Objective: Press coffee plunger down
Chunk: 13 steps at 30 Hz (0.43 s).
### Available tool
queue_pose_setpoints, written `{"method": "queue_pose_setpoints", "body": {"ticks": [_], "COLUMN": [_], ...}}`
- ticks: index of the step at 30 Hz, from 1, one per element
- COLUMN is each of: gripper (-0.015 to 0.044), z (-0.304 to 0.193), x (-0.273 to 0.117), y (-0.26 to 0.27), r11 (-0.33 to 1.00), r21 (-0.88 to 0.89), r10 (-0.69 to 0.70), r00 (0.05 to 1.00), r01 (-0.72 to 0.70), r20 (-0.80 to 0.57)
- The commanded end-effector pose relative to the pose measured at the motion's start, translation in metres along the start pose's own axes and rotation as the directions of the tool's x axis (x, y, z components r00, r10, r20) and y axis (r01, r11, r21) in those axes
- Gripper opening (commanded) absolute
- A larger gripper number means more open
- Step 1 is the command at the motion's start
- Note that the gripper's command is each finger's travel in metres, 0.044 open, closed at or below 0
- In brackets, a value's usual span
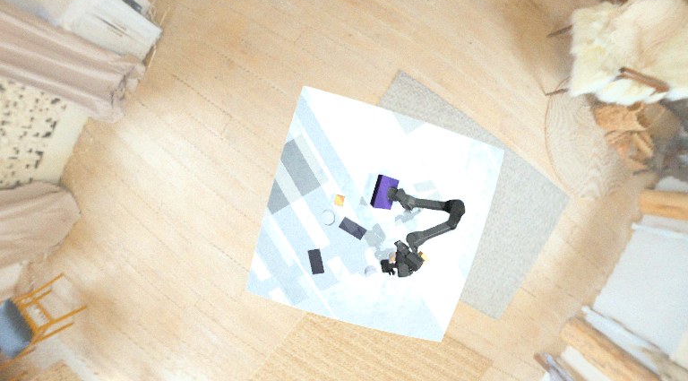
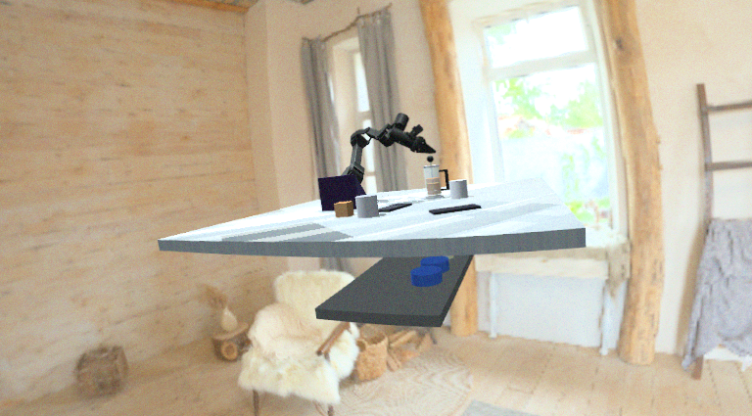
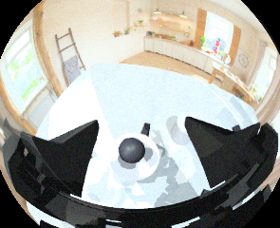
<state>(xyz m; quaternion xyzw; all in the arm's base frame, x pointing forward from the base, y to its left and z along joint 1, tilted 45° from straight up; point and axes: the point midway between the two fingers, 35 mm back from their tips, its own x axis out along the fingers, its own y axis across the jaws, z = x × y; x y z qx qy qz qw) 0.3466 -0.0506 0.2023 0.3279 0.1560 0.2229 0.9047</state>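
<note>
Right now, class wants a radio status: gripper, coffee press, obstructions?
Gripper open, empty, above black plunger knob. Glass coffee press upright. Grey mug beside it, not blocking.

The black arm's gripper point(image 2: 428, 149) hangs just above the knob of the French press point(image 2: 433, 178), its fingers spread and empty. A grey cup point(image 2: 457, 188) stands just beside the press on the table point(image 2: 498, 223).

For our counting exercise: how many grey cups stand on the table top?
2. One grey cup stands beside the small brown block; the other cup stands next to the coffee press. None seem hidden.
</note>
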Motion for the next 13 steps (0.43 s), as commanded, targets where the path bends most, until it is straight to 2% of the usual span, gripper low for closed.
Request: {"method": "queue_pose_setpoints", "body": {"ticks": [1, 13], "gripper": [0.0440, 0.0440], "z": [0.0338, 0.0391], "x": [-0.0314, -0.0397], "y": [0.0091, 0.0106], "r11": [1.000, 1.000], "r21": [-0.018, -0.015], "r10": [0.010, 0.013], "r00": [1.000, 1.000], "r01": [-0.010, -0.013], "r20": [0.009, 0.010]}}
